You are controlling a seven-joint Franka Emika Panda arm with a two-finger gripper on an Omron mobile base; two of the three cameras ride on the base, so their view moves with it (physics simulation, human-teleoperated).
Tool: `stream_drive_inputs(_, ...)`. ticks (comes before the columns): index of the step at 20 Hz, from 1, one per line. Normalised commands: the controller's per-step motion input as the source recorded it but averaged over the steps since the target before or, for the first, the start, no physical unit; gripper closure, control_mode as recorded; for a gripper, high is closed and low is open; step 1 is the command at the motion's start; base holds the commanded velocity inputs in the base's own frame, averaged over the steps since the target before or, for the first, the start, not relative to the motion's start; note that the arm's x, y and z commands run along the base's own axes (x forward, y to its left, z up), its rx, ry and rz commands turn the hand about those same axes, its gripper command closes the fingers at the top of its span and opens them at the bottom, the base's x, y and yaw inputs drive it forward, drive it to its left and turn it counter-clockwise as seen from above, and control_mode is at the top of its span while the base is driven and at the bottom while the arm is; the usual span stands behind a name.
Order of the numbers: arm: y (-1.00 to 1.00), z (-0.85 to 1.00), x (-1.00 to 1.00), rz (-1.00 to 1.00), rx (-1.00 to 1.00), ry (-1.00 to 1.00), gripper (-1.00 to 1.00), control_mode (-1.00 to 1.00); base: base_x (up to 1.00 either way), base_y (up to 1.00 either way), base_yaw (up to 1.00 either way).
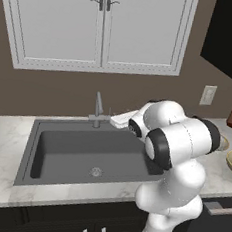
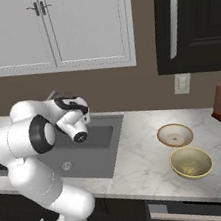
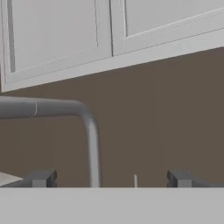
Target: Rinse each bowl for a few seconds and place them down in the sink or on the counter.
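Your claw (image 3: 109, 178) spread, holding nothing, facing faucet (image 3: 89, 131) | both bowls: tan (image 2: 175, 134), yellow (image 2: 191, 162) on worktop (image 2: 139, 153) right of sink (image 2: 96, 150)

sink (image 1: 64, 148) dark grey | counter (image 2: 144, 152) white, grey-veined | bowls (image 2: 175, 135) tan, (image 2: 191, 162) seemingly yellow

From behind and left of the white arm, we look down on the dark grey rectangular sink (image 1: 84, 152); from behind and right, we share that sink (image 2: 94, 140), seeing more white marble counter (image 2: 139, 153) right of it. Our hand camera sits close behind the slim grey faucet (image 3: 89, 131), facing the wall
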Motion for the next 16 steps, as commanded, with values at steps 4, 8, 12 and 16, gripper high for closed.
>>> stream_drive_inputs(4, 0.07, -0.07, 0.35, -0.02, 0.02, 0.0, -1.0, -1.0, 0.0, 0.0, 0.0)
stream_drive_inputs(8, 0.1, -0.1, 0.35, -0.03, 0.01, 0.0, -1.0, -1.0, 0.0, 0.0, 0.0)
stream_drive_inputs(12, 0.07, -0.13, 0.36, -0.04, 0.0, 0.0, -1.0, -1.0, 0.0, 0.0, 0.0)
stream_drive_inputs(16, 0.02, -0.15, 0.39, -0.05, 0.0, 0.02, -1.0, -1.0, 0.0, 0.0, 0.0)
